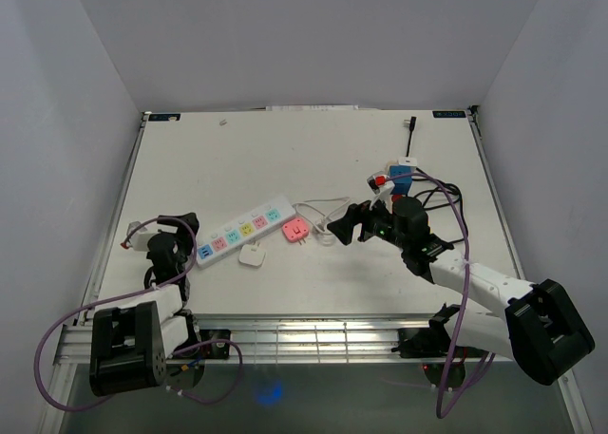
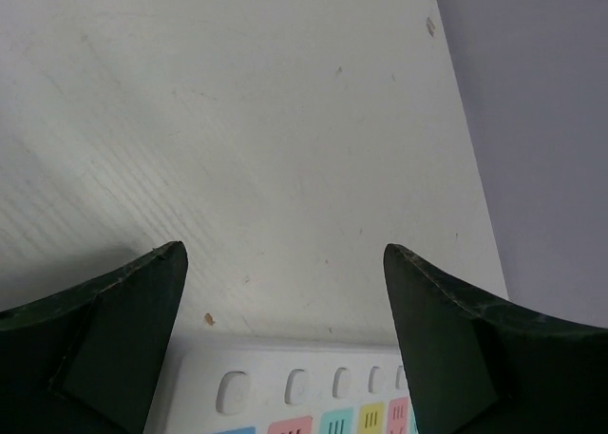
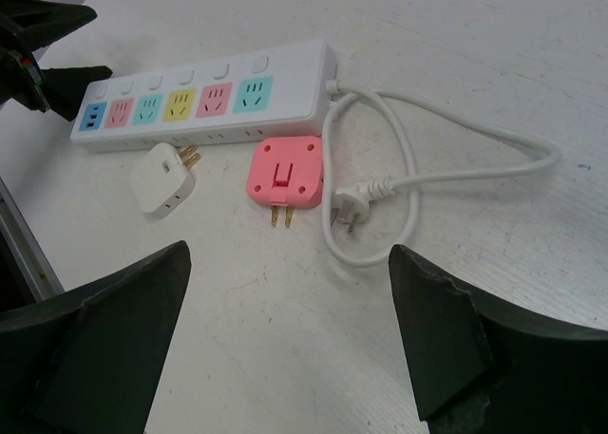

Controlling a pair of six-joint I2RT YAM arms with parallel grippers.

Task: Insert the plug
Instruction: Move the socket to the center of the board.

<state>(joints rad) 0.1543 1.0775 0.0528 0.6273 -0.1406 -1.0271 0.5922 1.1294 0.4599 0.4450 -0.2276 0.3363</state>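
Note:
A white power strip (image 1: pixel 239 229) with coloured sockets lies slanted left of the table's middle. A pink plug (image 1: pixel 295 230) lies flat beside its right end, prongs towards me (image 3: pixel 285 171). A white plug (image 1: pixel 252 255) rests just in front of the strip (image 3: pixel 163 179). My left gripper (image 1: pixel 186 227) hovers open at the strip's left end, and the strip's switch row (image 2: pixel 304 386) shows below its fingers (image 2: pixel 285 254). My right gripper (image 1: pixel 344 223) stands open to the right of the pink plug, nothing between its fingers (image 3: pixel 290 254).
The strip's white cord (image 3: pixel 446 140) loops right and ends in its own plug (image 3: pixel 356 206) next to the pink one. A blue, red and white cluster (image 1: pixel 397 178) with black cables sits at the back right. Grey walls enclose the table (image 1: pixel 285 149).

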